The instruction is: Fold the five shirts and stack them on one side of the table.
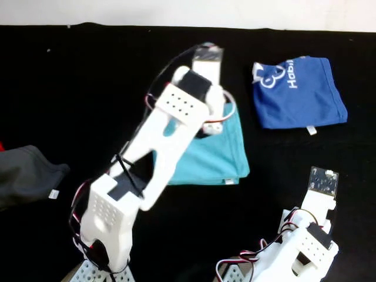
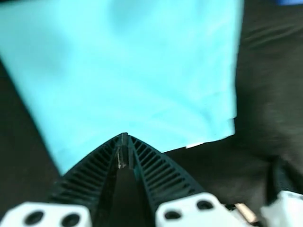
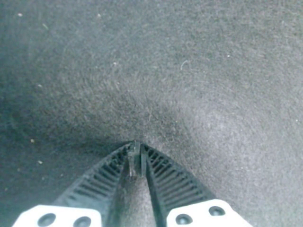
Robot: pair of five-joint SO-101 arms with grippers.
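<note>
Black cloth is covering the tabletop (image 1: 88,88), with a strip of pale wall (image 1: 176,12) running along its far edge. From the high view, a teal shirt (image 1: 205,158) is lying folded near the middle. A blue shirt (image 1: 299,91), also folded, is resting apart from it toward the far right. A dark shirt (image 1: 26,173) is sitting crumpled at the left edge, well away from both. The left arm (image 1: 170,129) is stretching from its base across to the teal shirt, its wrist hanging over the shirt's far part. The right arm (image 1: 305,241) is sitting folded low at the near right, over bare cloth. In the left wrist view, the left tool (image 2: 124,142) is hanging clenched with nothing between its tips, just above the teal shirt (image 2: 142,71), whose layered edge is showing against the black cloth. In the right wrist view, the right tool (image 3: 136,147) is likewise clenched on nothing, pointing at bare tabletop (image 3: 189,71). The teal shirt is looking finished as a fold, so the step in hand is probably carrying it over to join the blue one. Doing that well is likely meaning releasing the left tool first. It should then come down at a folded edge rather than the flat middle and pinch every layer together. The bundle should travel low so the fold is not falling open, and its edges should be squaring up with the blue shirt before it is let go.
</note>
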